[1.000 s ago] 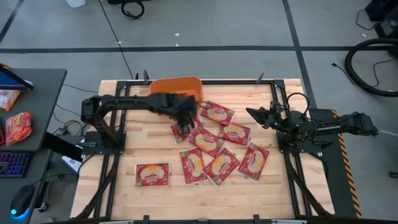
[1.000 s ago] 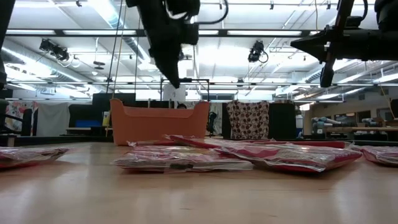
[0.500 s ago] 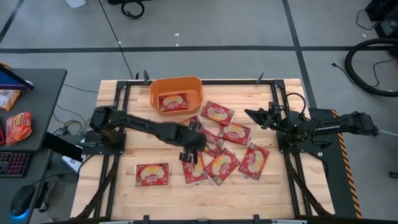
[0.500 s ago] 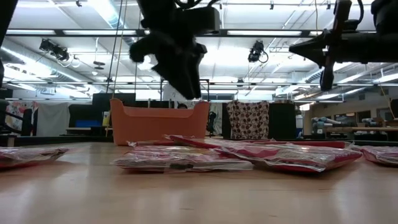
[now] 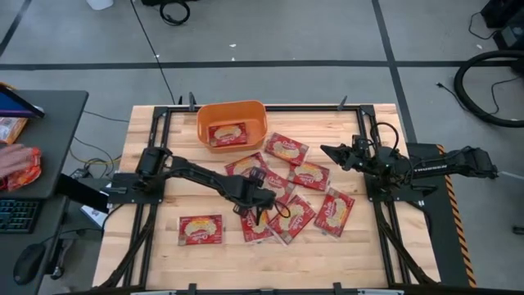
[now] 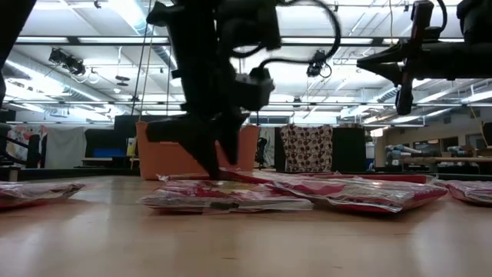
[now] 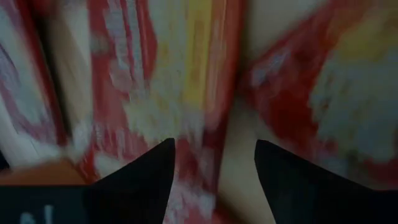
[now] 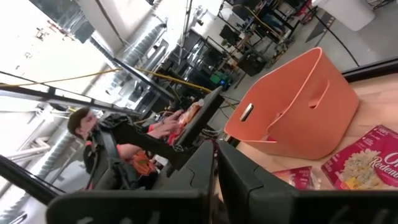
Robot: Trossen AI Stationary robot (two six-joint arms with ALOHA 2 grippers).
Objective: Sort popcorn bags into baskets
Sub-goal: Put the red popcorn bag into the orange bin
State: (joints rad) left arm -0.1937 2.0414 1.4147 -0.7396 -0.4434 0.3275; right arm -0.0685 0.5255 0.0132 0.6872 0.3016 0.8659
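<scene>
Reaching low over the crowded middle of the table (image 5: 147, 246), the left gripper (image 5: 260, 205) hangs with fingers parted, holding nothing, just above overlapping popcorn bags (image 5: 282, 215). One bag (image 5: 227, 133) lies inside the orange basket (image 5: 203, 120) at the far edge. The right gripper (image 5: 332, 152) waits raised beside the pile, fingers nearly together, while a person (image 8: 102, 146) sits beyond the table.

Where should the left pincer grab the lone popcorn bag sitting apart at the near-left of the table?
Probably the lone popcorn bag by a long edge, coming straight down. It lies flat on the table, touching no other bag, so every edge is free. The left pincer, fingers open, is now low over the central pile.
</scene>
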